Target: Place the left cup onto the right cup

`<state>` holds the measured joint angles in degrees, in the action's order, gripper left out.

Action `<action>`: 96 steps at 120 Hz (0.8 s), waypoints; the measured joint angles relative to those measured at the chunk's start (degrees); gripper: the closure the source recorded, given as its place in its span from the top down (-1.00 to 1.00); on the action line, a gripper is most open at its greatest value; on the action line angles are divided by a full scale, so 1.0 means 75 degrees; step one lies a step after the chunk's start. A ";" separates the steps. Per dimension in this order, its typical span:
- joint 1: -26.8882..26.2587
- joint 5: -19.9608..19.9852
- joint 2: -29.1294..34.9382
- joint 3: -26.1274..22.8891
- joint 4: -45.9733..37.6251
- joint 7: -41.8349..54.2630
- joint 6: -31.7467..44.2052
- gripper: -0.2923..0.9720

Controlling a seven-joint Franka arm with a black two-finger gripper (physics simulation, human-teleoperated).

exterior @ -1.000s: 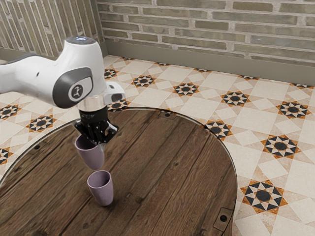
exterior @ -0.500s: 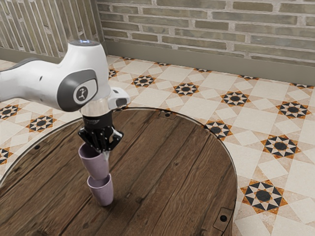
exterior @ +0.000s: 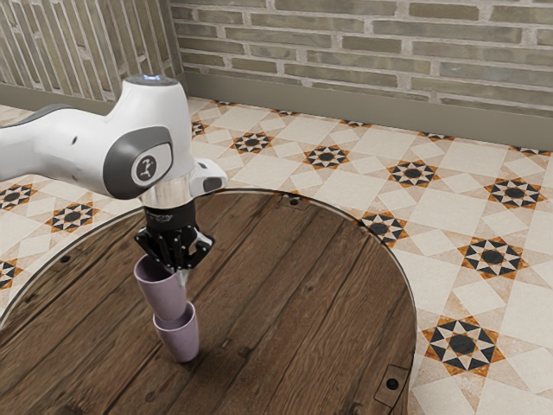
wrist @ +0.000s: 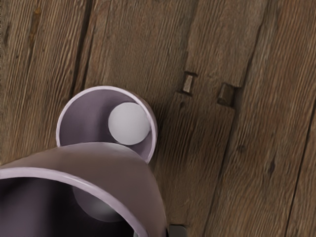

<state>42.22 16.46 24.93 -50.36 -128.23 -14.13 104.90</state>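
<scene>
One mauve cup stands on the round wooden table [exterior: 294, 285], and another is held above it in my gripper. The lower cup [exterior: 179, 340] is upright. The upper cup [exterior: 161, 290] has its base over the lower cup's rim and leans toward the exterior view's left. My gripper [exterior: 179, 266] is closed on the upper cup's rim, on its right side, with the fingers holding the wall. In the wrist view the upper cup [wrist: 94, 187] lies close under my hand, and past it the lower cup [wrist: 94, 116] shows its pale inner bottom.
The table's edge curves round at the exterior view's right and back. A small metal fitting [exterior: 393, 383] sits on its rim. Beyond lie a patterned tile floor [exterior: 467, 199] and a brick wall [exterior: 363, 43]. Two small notches [wrist: 207, 89] mark the planks near the cups.
My hand came down with the upper cup but has not yet set its base into the lower cup. The upper cup has since moved a little to the exterior view's left, together with my fingers.
</scene>
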 joint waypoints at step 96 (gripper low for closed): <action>0.0147 -0.0380 -0.0198 -0.0014 -0.0023 -0.0079 0.0153 -0.70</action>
<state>43.32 13.61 23.44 -50.46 -128.41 -14.72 106.05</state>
